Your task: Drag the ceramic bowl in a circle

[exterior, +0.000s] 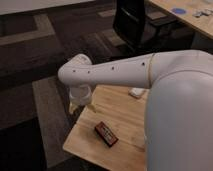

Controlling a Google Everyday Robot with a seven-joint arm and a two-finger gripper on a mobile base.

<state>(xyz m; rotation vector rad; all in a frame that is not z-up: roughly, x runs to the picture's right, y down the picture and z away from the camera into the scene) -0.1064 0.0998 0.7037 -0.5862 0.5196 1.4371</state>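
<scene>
Office: dark patterned carpet tiles (30, 60), black desk chair (131, 22), long wooden desk (192, 21).
</scene>
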